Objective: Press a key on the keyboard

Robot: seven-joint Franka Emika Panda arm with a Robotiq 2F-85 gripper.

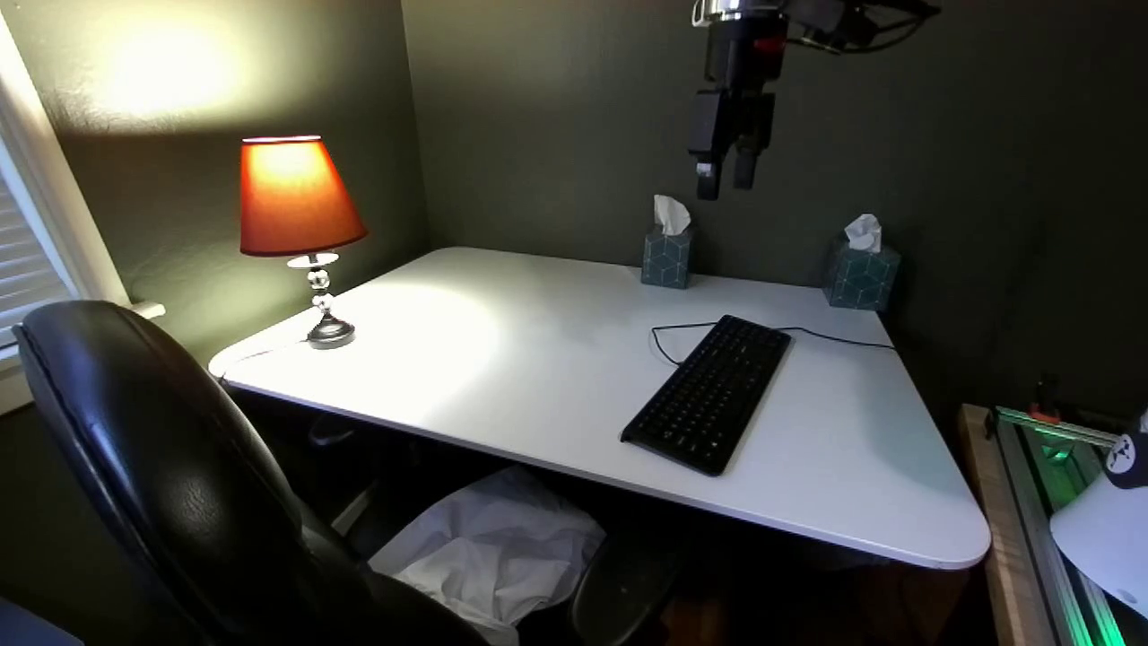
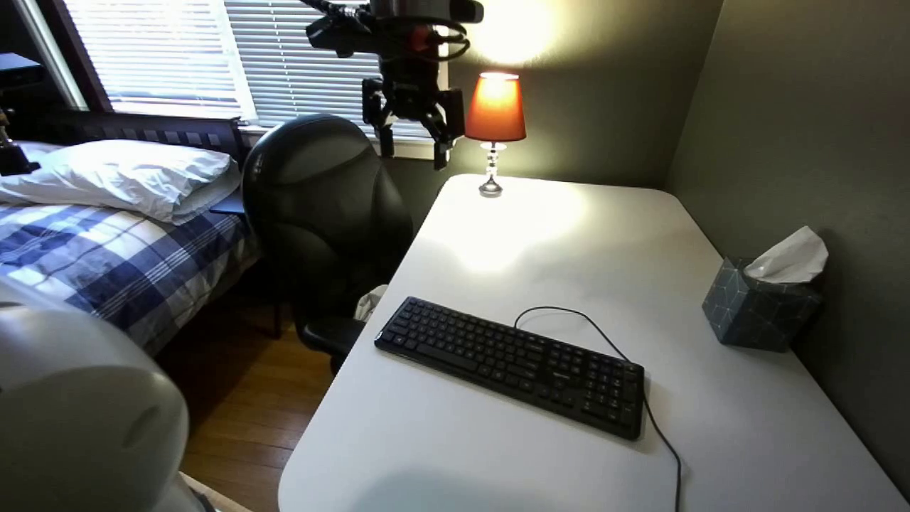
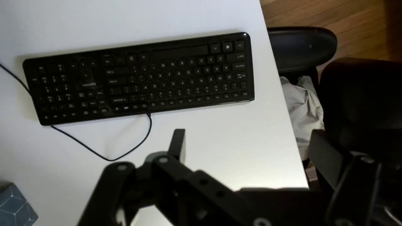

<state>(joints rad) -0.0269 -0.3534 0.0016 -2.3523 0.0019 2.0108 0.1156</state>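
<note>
The flat black keyboard (image 1: 710, 395) lies on the white desk (image 1: 538, 350) and shows whole in both exterior views (image 2: 508, 363). In the wrist view the keyboard (image 3: 141, 78) fills the upper left, with its key letters upside down. My gripper (image 1: 726, 184) hangs well above the desk, apart from the keyboard. It also shows high up in an exterior view (image 2: 414, 156). In the wrist view the gripper (image 3: 248, 133) has its fingers wide apart with nothing between them.
A lit lamp (image 1: 300, 202) stands at the far desk end. Tissue boxes (image 1: 666, 258) (image 1: 861, 274) stand along the wall side. A thin black cable (image 2: 569, 310) loops by the keyboard. A black office chair (image 2: 320, 206) stands at the desk's edge.
</note>
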